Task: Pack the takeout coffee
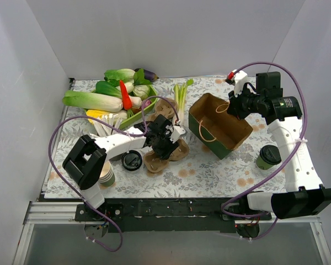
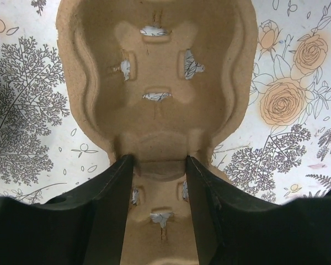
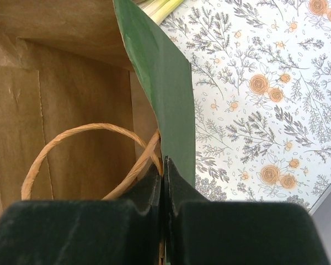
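To the left of the green paper bag (image 1: 205, 138), the middle ridge of the pulp cup carrier (image 1: 154, 163) is being clamped between the narrowly set fingers of the left gripper (image 2: 158, 160), and the carrier is laid flat on the floral surface (image 1: 209, 171). The bag's right rim is pinched by the right gripper (image 3: 164, 165), its fingers pressed together on the green wall just beside a twisted paper handle (image 3: 83, 132). The takeout coffee (image 1: 268, 157), capped with a black lid, is stood upright on the surface near the bag's right side, apart from both grippers.
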### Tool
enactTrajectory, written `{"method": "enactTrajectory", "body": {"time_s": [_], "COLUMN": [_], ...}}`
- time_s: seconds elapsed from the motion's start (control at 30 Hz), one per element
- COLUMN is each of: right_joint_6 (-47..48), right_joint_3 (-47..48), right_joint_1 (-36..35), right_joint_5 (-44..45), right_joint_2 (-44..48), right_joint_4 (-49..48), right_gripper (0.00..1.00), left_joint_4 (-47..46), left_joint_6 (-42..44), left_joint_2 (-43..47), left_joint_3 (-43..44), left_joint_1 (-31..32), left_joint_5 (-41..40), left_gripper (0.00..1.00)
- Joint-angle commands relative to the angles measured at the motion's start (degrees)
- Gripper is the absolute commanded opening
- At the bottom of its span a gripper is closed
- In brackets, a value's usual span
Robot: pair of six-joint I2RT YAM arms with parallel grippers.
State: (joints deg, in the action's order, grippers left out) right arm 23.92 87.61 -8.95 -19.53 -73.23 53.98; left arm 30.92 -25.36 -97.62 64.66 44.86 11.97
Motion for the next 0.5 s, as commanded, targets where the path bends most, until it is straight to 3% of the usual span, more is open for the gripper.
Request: {"method": "enactTrajectory", "body": {"time_s": [0.0, 0.27, 0.47], "right_joint_6": [-0.81, 1.21, 4.55], "right_joint_3": [0.01, 0.8, 1.42], "right_joint_1": [0.34, 0.34, 0.34], "right_joint_5": [-0.86, -1.74, -5.15], "right_joint_2": [0.28, 0.72, 2.21], "right_joint_4": [-2.38, -0.98, 3.41], "right_gripper": [0.01, 0.01, 0.01], "left_joint_4": [0.02, 2.56, 1.97], "left_joint_6": [-0.39, 0.05, -0.65], "left_joint_2": [-0.64, 2.17, 11.74], "left_joint_3": [1.87, 3.19, 3.98], "left_joint_1": [0.14, 0.05, -1.7], "left_joint_5": [-0.19, 0.07, 7.28], "left_gripper": [0.41, 0.28, 0.0]}}
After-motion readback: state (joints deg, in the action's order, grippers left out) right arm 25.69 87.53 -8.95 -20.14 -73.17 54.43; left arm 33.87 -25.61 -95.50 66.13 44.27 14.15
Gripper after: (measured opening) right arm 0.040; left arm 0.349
